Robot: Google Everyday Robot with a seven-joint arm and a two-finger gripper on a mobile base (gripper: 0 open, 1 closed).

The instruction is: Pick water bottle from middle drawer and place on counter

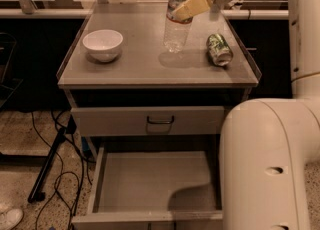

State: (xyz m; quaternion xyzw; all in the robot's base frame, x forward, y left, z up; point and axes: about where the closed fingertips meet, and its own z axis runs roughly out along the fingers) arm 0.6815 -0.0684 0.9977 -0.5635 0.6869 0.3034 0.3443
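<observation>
Grey and matte, the cabinet's top surface (140, 66) carries a white bowl (103, 44) on the left and a green can (219, 49) lying on its side on the right. Between them the water bottle (176, 34) is slightly tilted, and the gripper (181, 11) is clamped around its upper body. I cannot tell whether its base touches the surface. Below, the middle drawer (150, 184) is pulled out.

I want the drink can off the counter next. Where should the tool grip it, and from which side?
Probably around its mid-body, coming down from above: the drink can lies on its side on the counter, so its round wall faces up. The jaws should straddle that wall across its width. The tool is shut on the water bottle beside the can.
</observation>
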